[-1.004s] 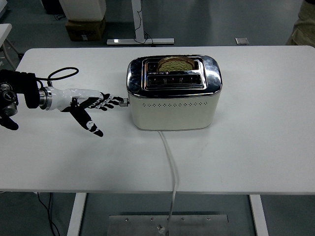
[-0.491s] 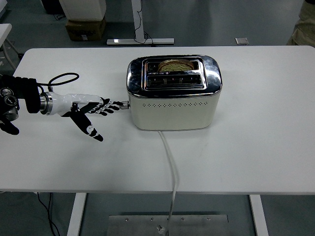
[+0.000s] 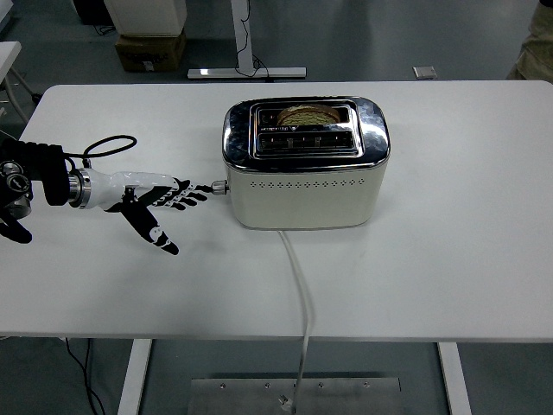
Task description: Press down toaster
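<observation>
Left of the toaster (image 3: 304,164), the robot's left hand (image 3: 151,201) reaches in flat over the white table (image 3: 467,216), fingers spread and holding nothing, thumb angled down toward the table's near edge; the fingertips (image 3: 200,191) point at the toaster's left end and touch the small lever knob (image 3: 219,185) that sticks out there, pressing it down, as far as I can tell. A loop of black cable (image 3: 108,145) lies behind the wrist. The toaster stands near the middle of the table, a cream metal box with a shiny chrome top, and it looks heavy and rigid enough to stay put under a downward push, though its smooth sides would slip in a grasp. The place to act on is that knob: small, hard, likely spring-loaded, best pushed straight down with one or two fingertips rather than gripped. In the toaster's far slot a slice of bread (image 3: 304,113) sits low, only its crust above the rim; the near slot looks empty. A white cord (image 3: 298,285) runs from the toaster's front over the table's near edge. The right hand is not visible.
</observation>
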You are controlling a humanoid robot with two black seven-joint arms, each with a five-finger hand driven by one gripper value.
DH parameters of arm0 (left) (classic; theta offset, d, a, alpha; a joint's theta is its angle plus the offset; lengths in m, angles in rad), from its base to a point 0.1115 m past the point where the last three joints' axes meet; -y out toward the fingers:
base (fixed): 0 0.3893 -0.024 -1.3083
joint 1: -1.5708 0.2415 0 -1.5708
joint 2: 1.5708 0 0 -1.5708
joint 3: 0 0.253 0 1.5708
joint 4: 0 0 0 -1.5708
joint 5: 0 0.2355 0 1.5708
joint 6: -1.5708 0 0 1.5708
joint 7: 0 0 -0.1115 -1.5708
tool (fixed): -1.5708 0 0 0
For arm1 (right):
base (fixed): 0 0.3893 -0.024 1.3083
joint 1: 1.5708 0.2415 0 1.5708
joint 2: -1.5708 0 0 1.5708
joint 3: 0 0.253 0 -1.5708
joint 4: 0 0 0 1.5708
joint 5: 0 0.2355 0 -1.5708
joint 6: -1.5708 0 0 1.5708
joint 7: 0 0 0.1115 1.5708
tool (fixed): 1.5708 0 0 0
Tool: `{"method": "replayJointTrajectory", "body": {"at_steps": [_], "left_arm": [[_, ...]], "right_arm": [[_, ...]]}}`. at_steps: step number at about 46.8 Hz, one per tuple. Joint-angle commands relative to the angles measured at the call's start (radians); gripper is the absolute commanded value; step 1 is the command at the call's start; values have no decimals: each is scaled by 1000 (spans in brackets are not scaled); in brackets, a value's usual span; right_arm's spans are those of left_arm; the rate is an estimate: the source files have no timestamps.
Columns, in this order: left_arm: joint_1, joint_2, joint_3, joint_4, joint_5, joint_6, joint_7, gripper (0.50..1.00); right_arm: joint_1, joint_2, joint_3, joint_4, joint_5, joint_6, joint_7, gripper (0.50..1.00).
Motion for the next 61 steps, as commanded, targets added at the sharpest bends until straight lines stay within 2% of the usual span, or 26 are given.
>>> {"method": "replayJointTrajectory", "body": {"at_steps": [1,16,27,41,51,61], "left_arm": [[1,1,0,0,0,0,0,1000],[40,20,-5,0,0,0,0,1000],[-12,41,-31,-2,-45,0,-2,1000],[-155,81,-125,25,-382,0,-3,1000],[-178,56,-229,200,-562,0,-12,1000],[-154,-23,-249,334,-847,11,-15,1000]], "right_arm": [[0,0,-1,0,0,0,0,1000],[0,0,-1,1,0,0,0,1000],[0,0,-1,0,-2,0,0,1000],[0,0,-1,0,0,0,0,1000],[0,0,-1,0,0,0,0,1000],[0,0,-1,0,0,-2,0,1000]]}}
